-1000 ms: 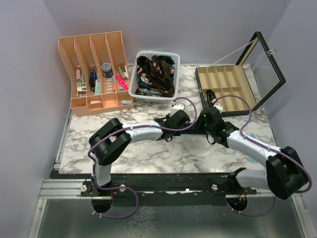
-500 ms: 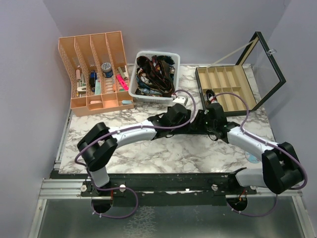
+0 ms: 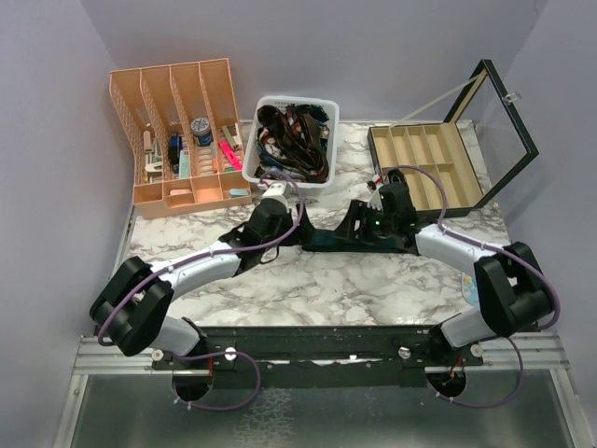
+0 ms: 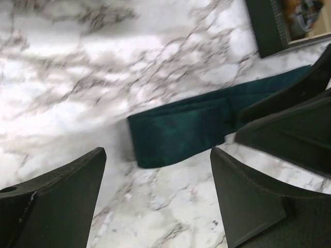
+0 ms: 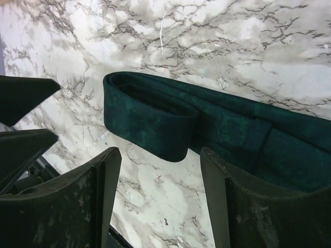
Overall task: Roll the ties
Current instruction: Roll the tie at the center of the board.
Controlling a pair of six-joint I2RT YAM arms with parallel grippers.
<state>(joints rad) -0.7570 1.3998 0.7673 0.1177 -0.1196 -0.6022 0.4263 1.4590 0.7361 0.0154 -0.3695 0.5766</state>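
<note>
Top view: the dark teal tie [image 3: 328, 244] is lying on the marble table [image 3: 373, 280], just in front of the white basket [image 3: 280, 101] that is holding a tangle of other ties [image 3: 294, 140]. The left gripper [image 3: 297, 233] and right gripper [image 3: 353, 224] are facing each other across it.

Left wrist view: the left gripper [image 4: 158, 152] is spreading its fingers [image 4: 57, 201] wide and gripping nothing, with the tie's [image 4: 207, 124] folded end lying between them.

Right wrist view: the right gripper [image 5: 160, 152] is also gaping and holding nothing, framing the tie's [image 5: 155, 119] looped end.
</note>
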